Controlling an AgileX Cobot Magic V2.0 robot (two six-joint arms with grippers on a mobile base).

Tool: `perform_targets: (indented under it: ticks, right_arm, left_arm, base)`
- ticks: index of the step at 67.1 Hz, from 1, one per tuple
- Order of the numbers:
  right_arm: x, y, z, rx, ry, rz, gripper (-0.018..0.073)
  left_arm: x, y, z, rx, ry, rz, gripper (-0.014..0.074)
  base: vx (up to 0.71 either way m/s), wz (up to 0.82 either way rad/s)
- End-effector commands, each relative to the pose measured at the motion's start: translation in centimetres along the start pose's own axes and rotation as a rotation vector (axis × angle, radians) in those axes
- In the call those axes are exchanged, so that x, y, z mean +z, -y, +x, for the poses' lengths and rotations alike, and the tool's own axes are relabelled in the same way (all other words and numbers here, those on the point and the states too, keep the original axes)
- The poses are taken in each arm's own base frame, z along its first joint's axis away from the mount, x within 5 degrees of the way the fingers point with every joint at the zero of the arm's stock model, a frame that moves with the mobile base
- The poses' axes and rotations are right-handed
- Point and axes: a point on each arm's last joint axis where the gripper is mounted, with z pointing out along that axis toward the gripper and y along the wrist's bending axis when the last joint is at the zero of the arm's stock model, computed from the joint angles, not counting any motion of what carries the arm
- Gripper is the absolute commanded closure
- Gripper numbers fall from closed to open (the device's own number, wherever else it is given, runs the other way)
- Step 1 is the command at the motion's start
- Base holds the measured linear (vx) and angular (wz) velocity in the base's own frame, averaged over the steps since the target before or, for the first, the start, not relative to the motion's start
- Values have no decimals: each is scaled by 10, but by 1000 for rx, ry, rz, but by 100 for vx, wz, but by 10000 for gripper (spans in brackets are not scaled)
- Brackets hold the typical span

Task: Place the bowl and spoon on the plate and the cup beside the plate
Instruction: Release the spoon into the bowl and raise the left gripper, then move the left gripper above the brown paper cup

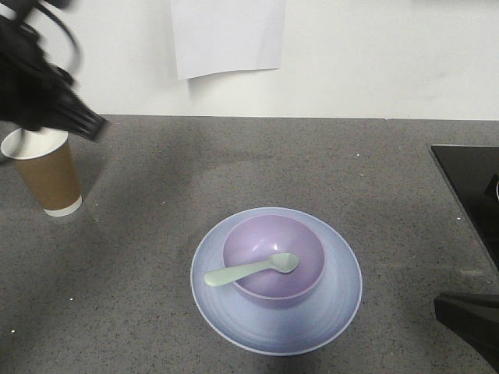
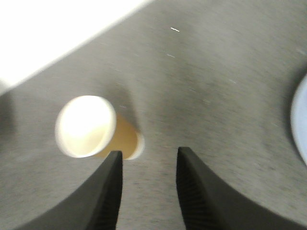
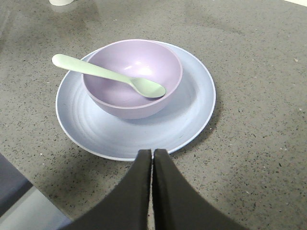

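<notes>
A lilac bowl (image 1: pixel 273 257) (image 3: pixel 132 76) sits on the pale blue plate (image 1: pixel 327 319) (image 3: pixel 192 110) in the middle of the grey counter. The mint-green spoon (image 1: pixel 249 269) (image 3: pixel 105 73) lies in the bowl, its handle sticking out over the rim to the left. A brown paper cup (image 1: pixel 48 170) (image 2: pixel 91 128) stands upright at the far left, well apart from the plate. My left gripper (image 1: pixel 82 121) (image 2: pixel 148 155) hovers above the cup's right side, open and empty. My right gripper (image 3: pixel 152 152) is shut with nothing in it, held well above the counter to the right of the plate; only a dark part of that arm (image 1: pixel 468 319) shows in the front view.
A black panel (image 1: pixel 468 187) lies at the counter's right edge. A white wall with a hanging sheet of paper (image 1: pixel 228 35) stands behind the counter. Bare grey counter stretches between cup and plate.
</notes>
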Motion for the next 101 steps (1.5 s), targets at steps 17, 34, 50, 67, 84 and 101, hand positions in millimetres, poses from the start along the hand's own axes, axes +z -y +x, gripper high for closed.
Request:
perform_targets:
  ticks: [17, 34, 50, 67, 84, 101]
  right_arm:
    - [-5, -2, -14, 37, 91, -14, 564]
    - [-5, -2, -14, 43, 93, -19, 564]
    - [-5, -2, -13, 43, 89, -21, 564]
    - [-5, -3, -13, 40, 87, -22, 564]
    - [-5, -3, -13, 40, 87, -22, 564]
    - [-5, -3, -13, 40, 87, -22, 564]
  left_arm:
    - [-76, -106, 52, -347, 119, -439, 346]
    - [-73, -125, 60, -445, 155, -422, 346]
    - [-48, -120, 49, -467, 135, -288, 319]
    - [-23, -121, 43, -451, 87, -270, 257]
    - [13, -144, 36, -500, 50, -219, 253]
    - [72, -161, 20, -558, -14, -98, 253]
  base:
    - [0, 0]
    - [0, 0]
    - [0, 0]
    - [0, 0]
    - [0, 0]
    - [0, 0]
